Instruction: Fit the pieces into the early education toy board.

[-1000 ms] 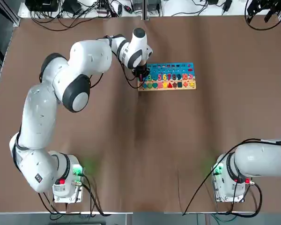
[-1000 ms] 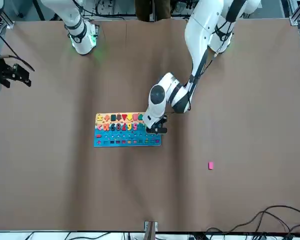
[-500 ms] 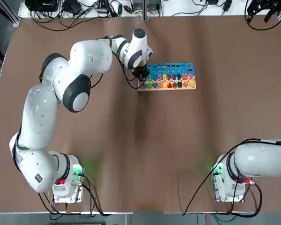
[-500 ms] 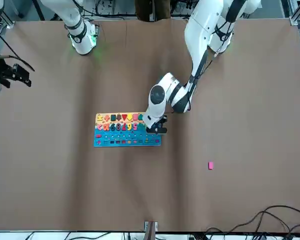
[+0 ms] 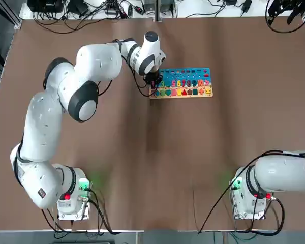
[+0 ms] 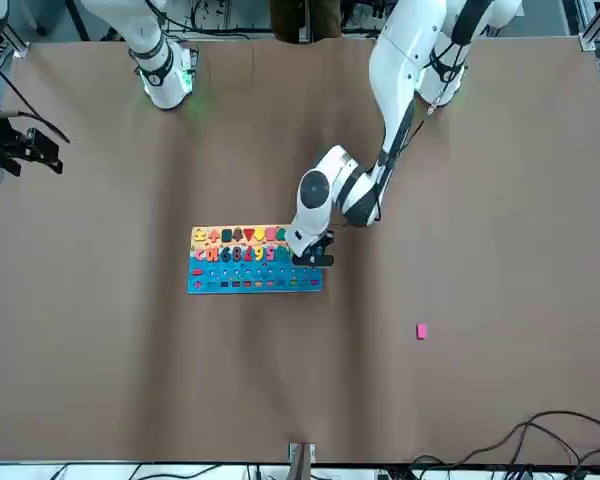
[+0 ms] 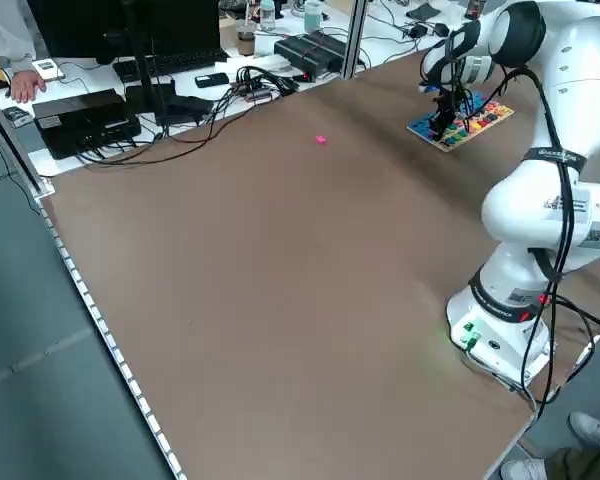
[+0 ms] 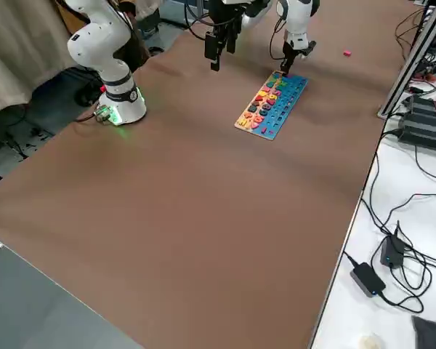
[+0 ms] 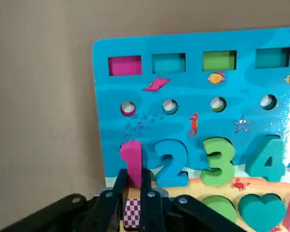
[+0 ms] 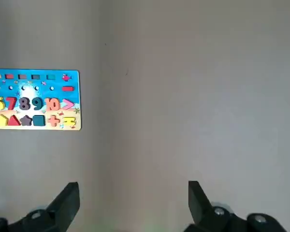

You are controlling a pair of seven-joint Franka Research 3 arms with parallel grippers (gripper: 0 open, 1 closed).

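While my left gripper (image 9: pixel 134 193) pinches the pink 1 (image 9: pixel 131 162) at the board's (image 9: pixel 261 125) lower left slot, it seems light, rigid, slippery; I'd grip its flat sides.

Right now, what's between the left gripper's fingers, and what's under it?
The left gripper is shut on the pink number 1, standing at the board's end beside the blue 2. Its slot underneath is covered.

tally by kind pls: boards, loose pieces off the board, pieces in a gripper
early education toy board: 1
loose pink piece, lying off the board: 1
pink "1" piece, gripped by the left gripper at the board's number row: 1
Total: 3
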